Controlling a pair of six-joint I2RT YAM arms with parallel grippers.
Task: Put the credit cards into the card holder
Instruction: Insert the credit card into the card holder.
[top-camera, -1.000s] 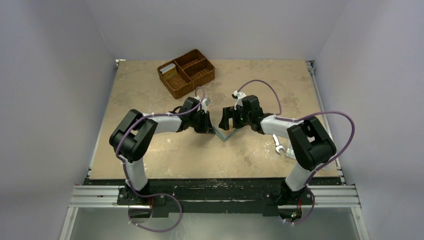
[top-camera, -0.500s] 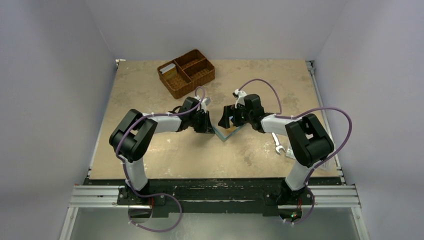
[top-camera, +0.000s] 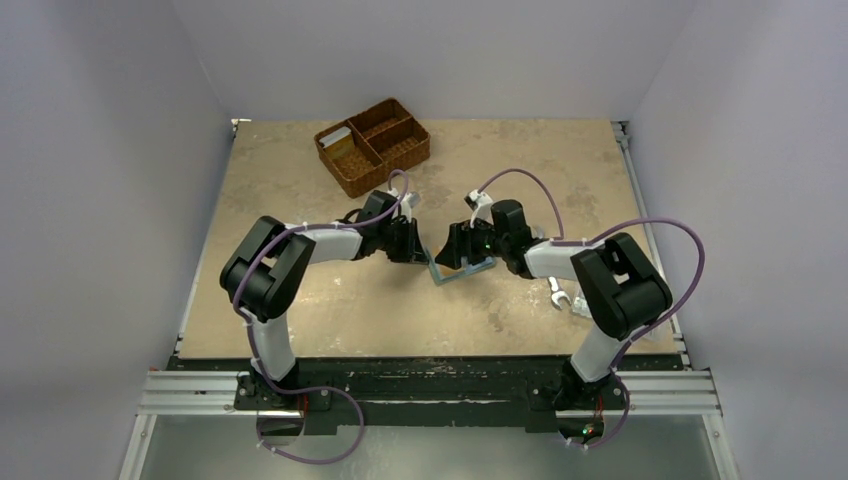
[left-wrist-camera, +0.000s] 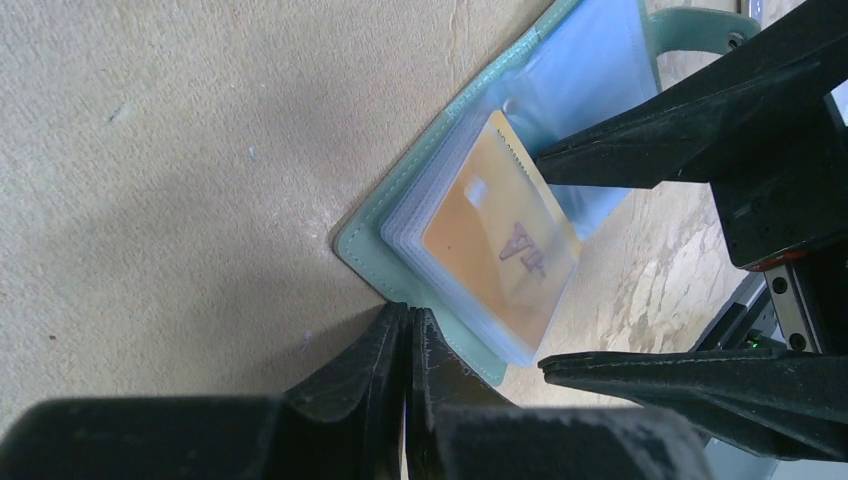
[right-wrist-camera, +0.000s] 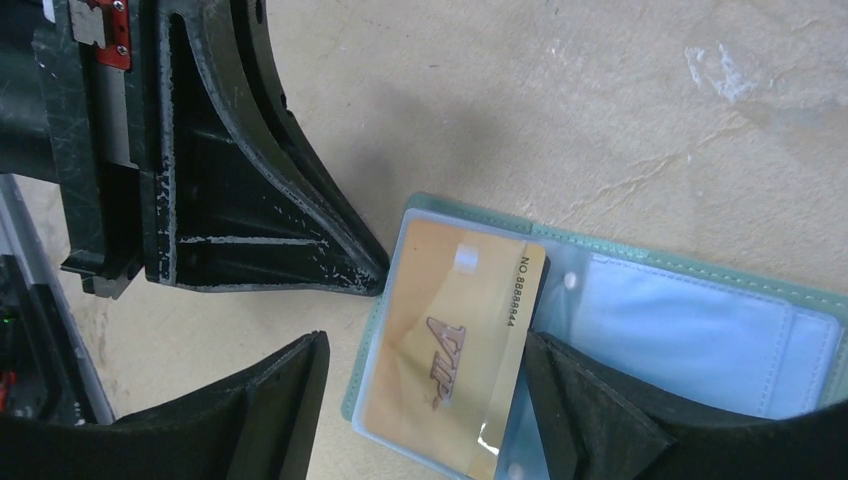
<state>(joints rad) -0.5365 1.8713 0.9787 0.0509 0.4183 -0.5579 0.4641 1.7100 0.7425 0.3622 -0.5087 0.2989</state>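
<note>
My right gripper (right-wrist-camera: 425, 345): fingers apart, straddling the yellow credit card (right-wrist-camera: 450, 300), whose long axis runs along them. It sits partly sleeved in the open card holder (right-wrist-camera: 700, 330). My left gripper (left-wrist-camera: 405, 315): fingers together, tips at the card holder's edge.

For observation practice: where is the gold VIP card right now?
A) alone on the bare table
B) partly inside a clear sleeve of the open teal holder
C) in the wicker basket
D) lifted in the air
B: the gold card lies partly under a clear sleeve of the opened card holder.
</note>
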